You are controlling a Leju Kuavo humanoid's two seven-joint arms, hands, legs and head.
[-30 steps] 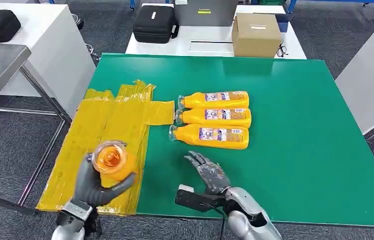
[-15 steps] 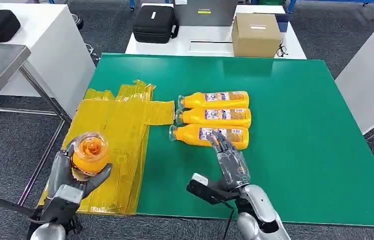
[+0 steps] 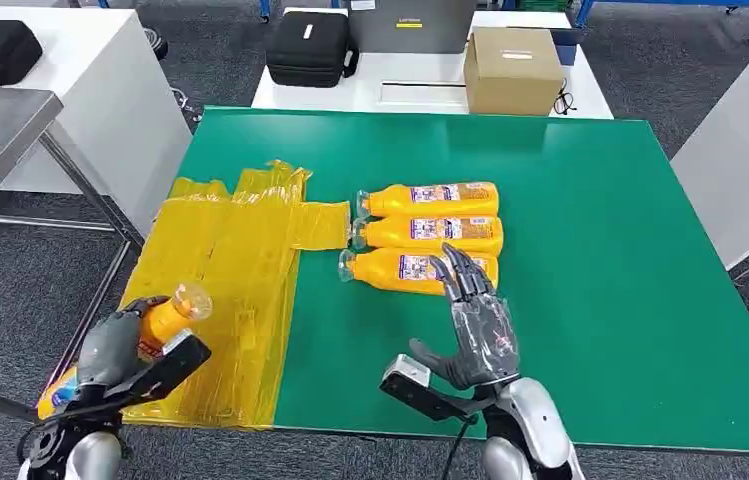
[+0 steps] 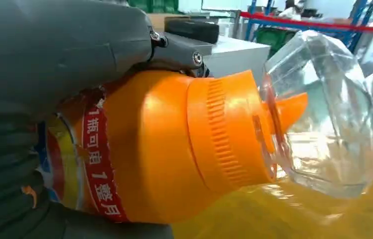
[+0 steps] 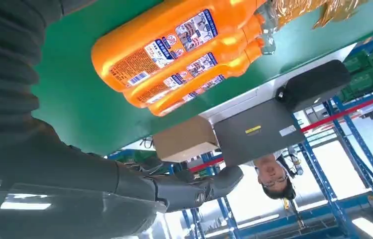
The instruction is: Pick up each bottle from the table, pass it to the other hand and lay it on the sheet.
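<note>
My left hand [image 3: 115,350] grips one orange bottle [image 3: 150,330], fingers wrapped round its body, clear cap pointing toward the three bottles [image 3: 420,235] lying side by side on the green counter [image 3: 600,260]; the held one is tilted low over the near edge of the yellow sheet [image 3: 220,270]. Laying step, I judge: lower it flat onto the sheet, then let go. My right hand [image 3: 475,325] is empty, fingers spread, hovering just by the nearest of the three, placed to take it next.

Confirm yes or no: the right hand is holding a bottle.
No. The right hand hovers open, fingers spread, over the nearest bottle lying on the table.
</note>
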